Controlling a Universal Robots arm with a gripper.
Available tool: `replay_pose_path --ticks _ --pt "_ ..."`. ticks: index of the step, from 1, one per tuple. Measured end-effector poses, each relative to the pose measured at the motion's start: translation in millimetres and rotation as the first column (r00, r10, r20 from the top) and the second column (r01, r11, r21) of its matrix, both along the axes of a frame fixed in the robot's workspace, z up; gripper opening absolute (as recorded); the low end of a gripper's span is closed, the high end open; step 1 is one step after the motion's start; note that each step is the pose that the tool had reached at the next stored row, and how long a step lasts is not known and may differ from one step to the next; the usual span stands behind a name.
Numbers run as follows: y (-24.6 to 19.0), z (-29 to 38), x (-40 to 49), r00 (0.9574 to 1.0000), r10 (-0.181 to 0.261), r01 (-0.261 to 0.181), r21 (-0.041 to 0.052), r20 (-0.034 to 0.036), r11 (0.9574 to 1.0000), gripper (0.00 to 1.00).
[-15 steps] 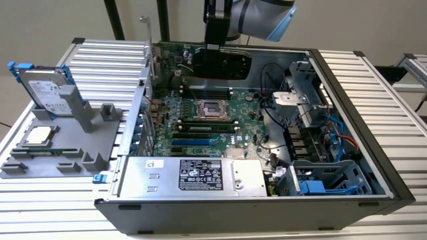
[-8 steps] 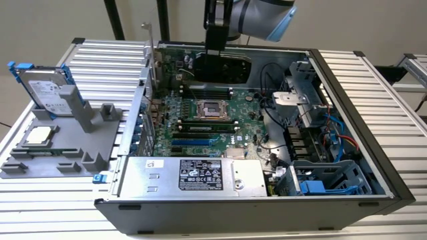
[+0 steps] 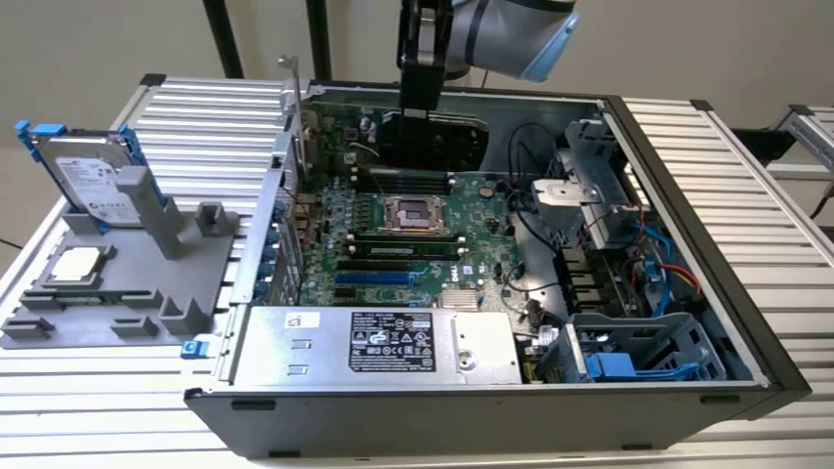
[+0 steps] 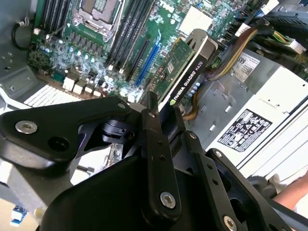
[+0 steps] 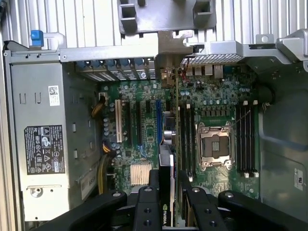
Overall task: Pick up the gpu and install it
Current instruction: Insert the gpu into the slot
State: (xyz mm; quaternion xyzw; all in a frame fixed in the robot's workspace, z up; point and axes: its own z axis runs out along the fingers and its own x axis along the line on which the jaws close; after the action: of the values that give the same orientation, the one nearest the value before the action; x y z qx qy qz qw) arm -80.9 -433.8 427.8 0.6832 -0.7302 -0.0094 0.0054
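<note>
The tool [image 4: 161, 113] pinches the gpu [image 4: 187, 72] between its two black fingers [image 4: 156, 144], which press on opposite faces of the card held on edge. In the exterior view the gpu [image 3: 437, 137] hangs above the motherboard [image 3: 391, 234], over the far end of the open computer case [image 3: 729, 293], beyond the empty CPU socket [image 3: 410, 210]. In the first wrist view the card's edge [image 5: 166, 168] lies beside the blue slot [image 5: 158, 120] of the motherboard.

Black-and-green gpu [image 4: 185, 62], green motherboard [image 3: 391, 234], grey ribbed table [image 3: 678, 137], blue-railed hard drive [image 3: 92, 181].
</note>
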Motion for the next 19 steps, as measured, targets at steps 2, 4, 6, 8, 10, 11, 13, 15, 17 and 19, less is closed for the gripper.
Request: replay_pose_path --ticks 2,4,6,8,10,11,13,15,17,19 --pt "0.0 -0.2 0.0 1.0000 0.000 0.000 0.0001 0.0001 1.0000 0.00" --pt "0.0 -0.3 0.0 1.0000 0.000 0.000 0.0001 0.0001 1.0000 0.00" --pt "0.0 -1.2 0.0 1.0000 0.000 0.000 0.0003 0.0002 1.0000 0.00" --pt "0.0 -2.4 0.0 1.0000 0.000 0.000 0.0002 0.0001 1.0000 0.00" --pt "0.0 -3.6 0.0 1.0000 0.000 0.000 0.0002 0.0001 1.0000 0.00" --pt "0.0 -4.3 0.0 1.0000 0.000 0.000 0.0001 0.0001 1.0000 0.00" --pt "0.0 -5.4 0.0 1.0000 0.000 0.000 0.0001 0.0000 1.0000 0.00" --pt "0.0 -6.2 0.1 1.0000 0.000 0.000 0.0001 0.0000 1.0000 0.00" --pt "0.0 -7.0 0.8 1.0000 0.000 0.000 0.0002 0.0001 1.0000 0.00" --pt "0.0 -8.2 1.2 1.0000 0.000 0.000 0.0002 0.0001 1.0000 0.00"
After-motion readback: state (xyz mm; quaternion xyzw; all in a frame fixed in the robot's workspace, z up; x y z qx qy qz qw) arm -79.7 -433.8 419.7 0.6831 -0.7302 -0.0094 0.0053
